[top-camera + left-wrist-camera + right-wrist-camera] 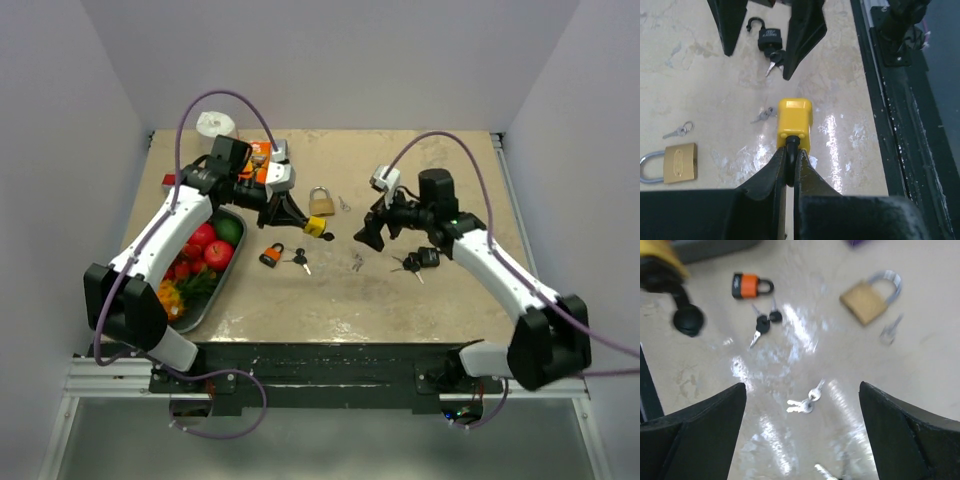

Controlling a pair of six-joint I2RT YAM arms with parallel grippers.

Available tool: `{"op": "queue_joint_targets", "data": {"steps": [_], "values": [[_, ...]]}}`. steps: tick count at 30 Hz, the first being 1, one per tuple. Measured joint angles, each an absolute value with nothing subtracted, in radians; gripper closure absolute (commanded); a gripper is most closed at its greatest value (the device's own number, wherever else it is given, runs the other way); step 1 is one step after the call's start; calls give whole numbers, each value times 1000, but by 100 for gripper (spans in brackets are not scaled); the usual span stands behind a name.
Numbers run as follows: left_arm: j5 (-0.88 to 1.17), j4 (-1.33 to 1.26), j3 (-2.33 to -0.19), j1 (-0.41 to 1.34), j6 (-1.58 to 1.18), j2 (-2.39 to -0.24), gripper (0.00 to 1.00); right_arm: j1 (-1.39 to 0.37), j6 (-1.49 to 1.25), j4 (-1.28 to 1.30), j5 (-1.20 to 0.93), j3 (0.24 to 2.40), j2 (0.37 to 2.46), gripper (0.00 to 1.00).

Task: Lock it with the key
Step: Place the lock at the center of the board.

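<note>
My left gripper (790,156) is shut on the black shackle of a yellow padlock (795,122) and holds it above the table; it also shows in the top view (316,227). A black-headed key (688,322) hangs at the padlock's lower end. My right gripper (802,385) is open and empty, just right of the yellow padlock (368,235). It hovers over a pair of silver keys (805,402) lying on the table. Its fingers (805,35) show at the top of the left wrist view.
A brass padlock (321,203) with a small silver key (343,203) lies behind. An orange padlock (271,255) with black keys lies front left. A black padlock (427,257) with keys lies under the right arm. A metal fruit tray (203,312) and a white roll (215,125) stand at the left.
</note>
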State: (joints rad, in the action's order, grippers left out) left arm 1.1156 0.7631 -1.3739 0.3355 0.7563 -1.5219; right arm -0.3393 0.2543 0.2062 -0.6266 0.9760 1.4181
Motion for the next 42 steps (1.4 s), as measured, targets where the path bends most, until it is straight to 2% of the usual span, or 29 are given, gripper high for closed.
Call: {"op": "queue_joint_targets", "data": {"steps": [4, 9, 16, 29, 34, 42], "values": [[1203, 922, -1537, 337, 835, -1589, 100, -341, 467, 191, -719, 973, 1193, 1], [1281, 1148, -1680, 349, 979, -1668, 100, -377, 735, 218, -794, 934, 1080, 1], [1291, 1281, -1682, 410, 1066, -1671, 100, -496, 973, 225, -808, 888, 1034, 1], [1301, 1312, -1670, 463, 1070, -1643, 100, -607, 1285, 333, -816, 886, 993, 2], [1301, 1311, -1662, 474, 1069, -1635, 100, -616, 1331, 360, -825, 879, 986, 9], [1300, 1272, -1636, 485, 1038, -1620, 100, -646, 1281, 266, -822, 852, 955, 29]]}}
